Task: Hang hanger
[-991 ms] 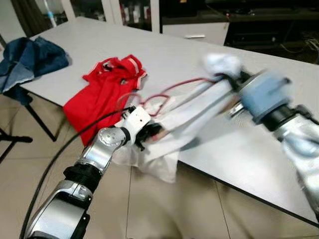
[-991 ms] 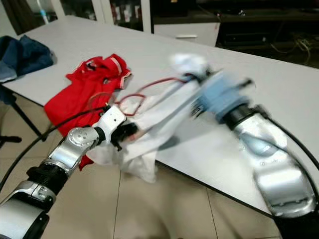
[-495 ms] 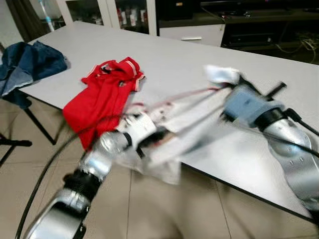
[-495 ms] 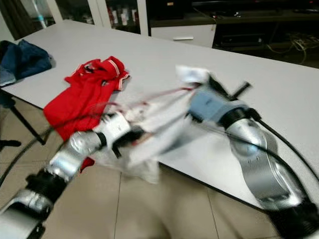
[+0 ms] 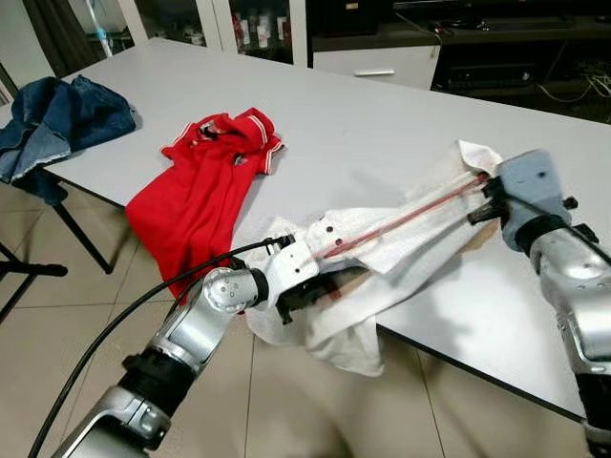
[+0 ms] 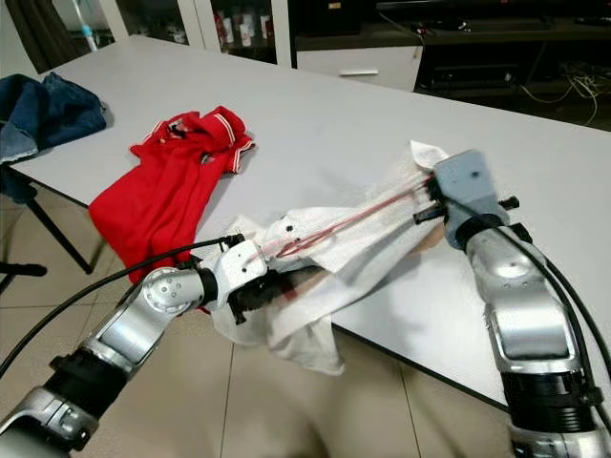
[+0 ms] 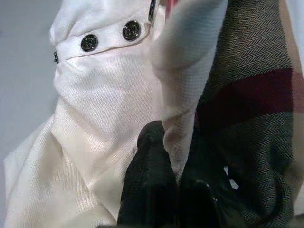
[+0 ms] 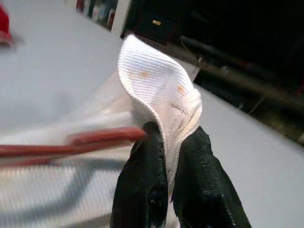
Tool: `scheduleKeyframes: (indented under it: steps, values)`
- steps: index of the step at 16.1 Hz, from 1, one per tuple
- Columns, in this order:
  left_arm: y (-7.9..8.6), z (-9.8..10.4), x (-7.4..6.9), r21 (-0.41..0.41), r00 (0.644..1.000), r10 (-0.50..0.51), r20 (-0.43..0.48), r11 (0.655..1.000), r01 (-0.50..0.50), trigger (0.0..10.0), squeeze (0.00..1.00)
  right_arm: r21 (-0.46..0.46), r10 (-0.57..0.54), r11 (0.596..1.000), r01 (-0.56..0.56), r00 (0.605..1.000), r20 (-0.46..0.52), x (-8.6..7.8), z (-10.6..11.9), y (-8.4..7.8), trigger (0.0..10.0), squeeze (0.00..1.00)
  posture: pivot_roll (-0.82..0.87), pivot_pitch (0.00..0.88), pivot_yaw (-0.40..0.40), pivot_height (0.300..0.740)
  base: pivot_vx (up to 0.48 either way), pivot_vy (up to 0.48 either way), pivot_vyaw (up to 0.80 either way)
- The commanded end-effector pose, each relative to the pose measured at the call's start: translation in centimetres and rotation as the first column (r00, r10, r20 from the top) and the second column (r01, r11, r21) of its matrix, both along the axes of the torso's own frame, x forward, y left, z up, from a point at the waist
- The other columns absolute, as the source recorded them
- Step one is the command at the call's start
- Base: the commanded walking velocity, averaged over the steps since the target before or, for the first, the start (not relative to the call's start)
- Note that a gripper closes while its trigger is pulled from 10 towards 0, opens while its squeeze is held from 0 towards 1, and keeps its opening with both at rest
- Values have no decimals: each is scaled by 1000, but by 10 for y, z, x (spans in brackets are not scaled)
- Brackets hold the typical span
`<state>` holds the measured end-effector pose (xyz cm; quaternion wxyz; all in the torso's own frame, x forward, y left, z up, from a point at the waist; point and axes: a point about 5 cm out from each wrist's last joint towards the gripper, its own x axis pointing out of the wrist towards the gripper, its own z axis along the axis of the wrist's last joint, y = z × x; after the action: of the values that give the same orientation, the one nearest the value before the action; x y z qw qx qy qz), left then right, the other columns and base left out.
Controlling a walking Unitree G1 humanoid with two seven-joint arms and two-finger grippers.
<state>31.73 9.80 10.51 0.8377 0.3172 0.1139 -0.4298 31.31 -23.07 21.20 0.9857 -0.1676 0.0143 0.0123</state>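
You are stretching the white shirt [image 5: 382, 250] over the desk [image 5: 353, 124] edge, left tool [image 5: 298, 296] and right tool [image 8: 164, 156] each clamping cloth, with the red hanger [image 5: 401, 219] in plain view along the top of the shirt.

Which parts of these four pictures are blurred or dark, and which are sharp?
Left eye view: sharp overall, the red polo shirt and white shirt crisp on an evenly lit grey table. Right wrist view: the red hanger is smeared and the background very dark, while the shirt's ribbed edge is clear. Left wrist view: the snap buttons are sharp; the black fingers sit dark and soft.
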Motion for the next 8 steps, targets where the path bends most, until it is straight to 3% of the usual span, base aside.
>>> scheduleKeyframes:
  steps: [1,2,4,5,7,8]
  values:
    - [53,-55,-22,171,948,201,-246,972,-161,10000,0,97,-210,975,199,971,114,-9,29,-46,0,0,-45,91,59,740,0,0,0]
    - [53,-55,-24,147,948,212,-238,972,-181,10000,0,297,-190,943,152,976,103,-12,23,-46,0,0,-44,91,55,740,0,0,0]
    - [49,-51,-24,81,954,220,-206,975,-207,10000,0,490,-137,867,83,988,75,-17,9,-43,0,0,-41,92,53,740,0,0,0]
    - [49,-48,-23,51,950,241,-197,971,-235,10000,0,551,-86,834,37,994,65,-21,0,-34,0,0,-41,91,52,740,0,0,0]
    - [53,-51,-23,57,925,303,-228,953,-298,10000,0,572,-72,820,-16,989,131,-26,5,-25,2196,0,-41,90,49,740,0,0,0]
    - [56,-53,-23,71,916,323,-240,946,-315,10000,0,588,-81,808,-27,984,157,-27,10,-24,2549,0,-41,90,49,740,0,0,0]
